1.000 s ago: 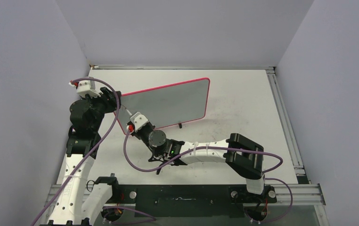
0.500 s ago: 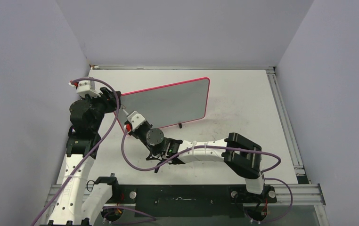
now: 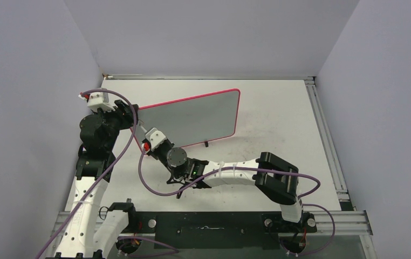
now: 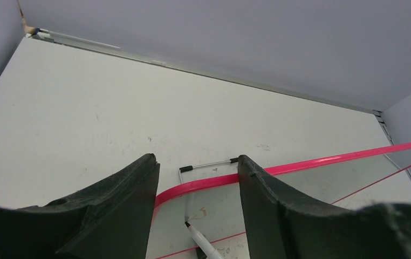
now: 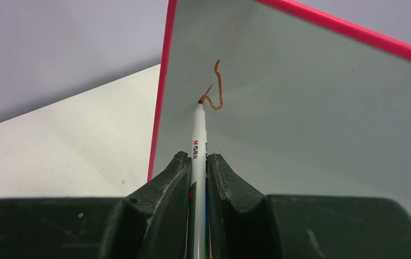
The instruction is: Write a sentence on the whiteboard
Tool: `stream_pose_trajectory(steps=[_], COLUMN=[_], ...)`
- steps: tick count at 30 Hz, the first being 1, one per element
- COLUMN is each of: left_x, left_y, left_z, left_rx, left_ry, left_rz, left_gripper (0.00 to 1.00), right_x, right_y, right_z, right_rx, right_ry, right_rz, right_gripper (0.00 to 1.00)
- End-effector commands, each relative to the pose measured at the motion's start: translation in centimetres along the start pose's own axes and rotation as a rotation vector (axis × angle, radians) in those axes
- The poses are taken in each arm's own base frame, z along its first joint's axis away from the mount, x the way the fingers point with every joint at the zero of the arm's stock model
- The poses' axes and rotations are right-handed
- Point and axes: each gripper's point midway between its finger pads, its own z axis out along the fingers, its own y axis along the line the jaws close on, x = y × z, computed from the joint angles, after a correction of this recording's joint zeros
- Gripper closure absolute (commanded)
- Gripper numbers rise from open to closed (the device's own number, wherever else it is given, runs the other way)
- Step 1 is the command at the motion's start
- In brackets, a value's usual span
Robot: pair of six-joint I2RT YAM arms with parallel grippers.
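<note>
One squiggle of the sentence (image 5: 218, 86) is all that shows on the board (image 5: 311, 124). It sits just ahead of your right gripper (image 5: 198, 157), close to the rim on that hand's left. The gripper is clamped on the marker (image 5: 198, 129), whose tip touches the end of the stroke.

Nearly everything is left to write, I judge. The board runs away to the right of the hand, so small letters like this one should leave room. Press lightly and evenly, because the board stands on thin feet (image 3: 207, 143) and a hard push could tip it back.

Your left gripper (image 4: 197, 162) straddles the board's upper corner, jaws apart with the rim (image 4: 209, 181) between them. From its wrist view you cannot tell whether they actually bear on the board, so make sure they do before the next stroke. Lift the tip cleanly between letters.
</note>
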Motion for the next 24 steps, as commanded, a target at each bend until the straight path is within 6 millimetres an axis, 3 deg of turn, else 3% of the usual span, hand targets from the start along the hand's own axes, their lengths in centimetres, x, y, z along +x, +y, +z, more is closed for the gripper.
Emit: stream_pose_trajectory(steps=[1, 24], left_x=[0.3, 0.2], left_y=[-0.1, -0.1], left_z=[-0.2, -0.3], left_rx=[0.007, 0.006], left_ry=[0.008, 0.004], left_rz=[0.013, 0.014], left_gripper=[0.47, 0.47], right_x=[0.4, 5.2], right_y=[-0.8, 0.3], right_z=[0.4, 0.0], right_rx=[0.043, 0.017], right_ry=[0.004, 0.101], right_rz=[0.028, 0.02], right_gripper=[0.95, 0.95])
